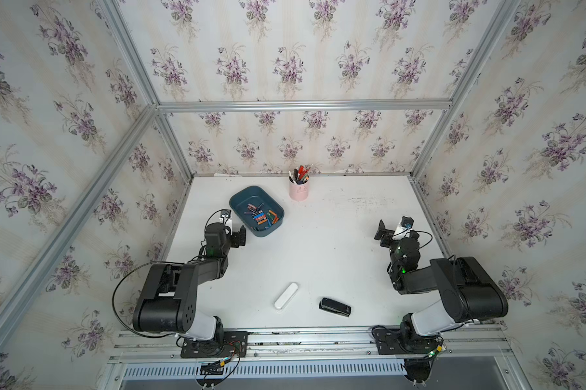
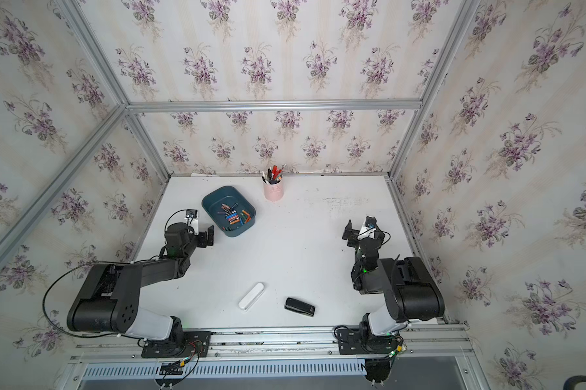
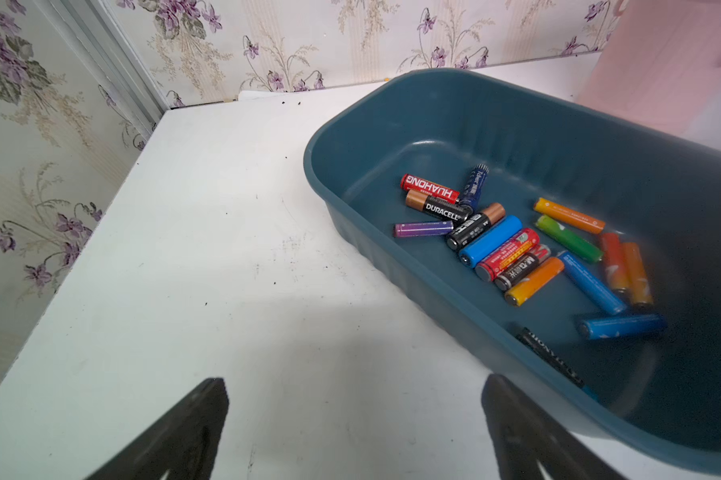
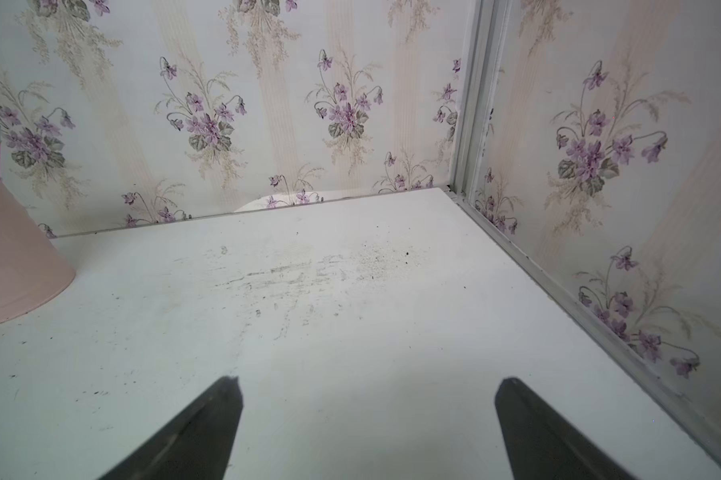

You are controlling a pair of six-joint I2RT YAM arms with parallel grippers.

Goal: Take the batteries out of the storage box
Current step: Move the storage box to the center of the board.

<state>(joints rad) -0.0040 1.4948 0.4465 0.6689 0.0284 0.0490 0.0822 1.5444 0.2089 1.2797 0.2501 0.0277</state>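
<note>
Lying loose inside the storage box [image 3: 517, 124], the batteries [image 3: 492, 245] sit at the far left of the counter [image 1: 335, 243]. The left jaws, spread and empty, hang just beside the box's near left side. The right jaws, spread and empty too, hang well apart at the right. A pink pen cup [image 1: 298, 190] stands near the box's far right corner.

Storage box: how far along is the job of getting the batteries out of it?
Done: nothing yet; the batteries all lie in the storage box, none on the table. In hand: nothing; the left end effector is open beside the box, the right end effector open over bare table. Left: every battery.
</note>
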